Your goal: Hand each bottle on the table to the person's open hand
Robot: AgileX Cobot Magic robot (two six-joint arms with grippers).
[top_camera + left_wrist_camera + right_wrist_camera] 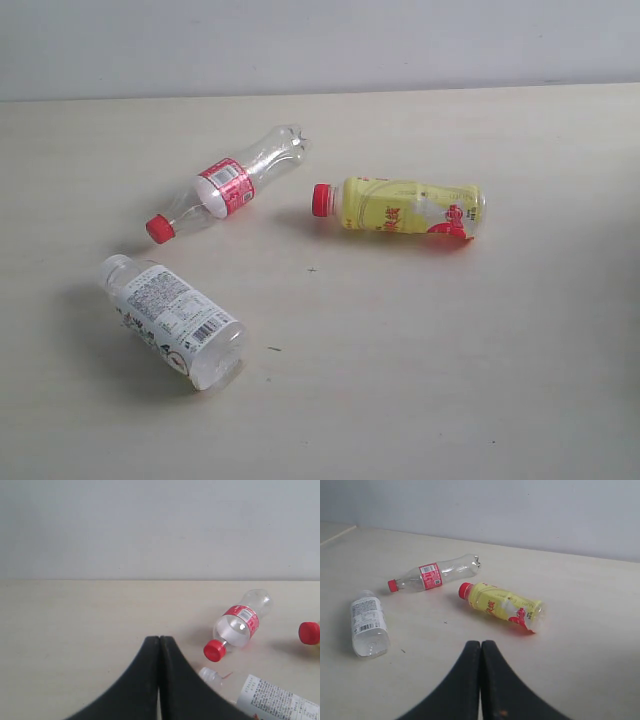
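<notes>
Seeing left hand (159, 645) pressed closed, empty. On table (500, 350), all lying flat: white-label bottle (172, 318), barcode, print unreadable; clear red-cap bottle (228, 186) nearer wall-side edge, red label illegible; yellow bottle (405, 208), red cap. Same at right hand (480, 647): closed, empty.

No wording, brand or number is fully legible on any item.

Slim clear bottle (225, 187): its red band label (228, 185) carries a white panel with barcode-like lines. The print is too small to read.

Yellow bottle (405, 209): red characters run across the middle of the body, with a red graphic towards the base. The characters are not legible.

White-capped bottle (172, 318): its white label (165, 305) bears dense blocks of fine dark print. A barcode (208, 328) stands towards the base end, with a small round symbol near it. None of the print resolves, including in the closer left wrist view.
</notes>
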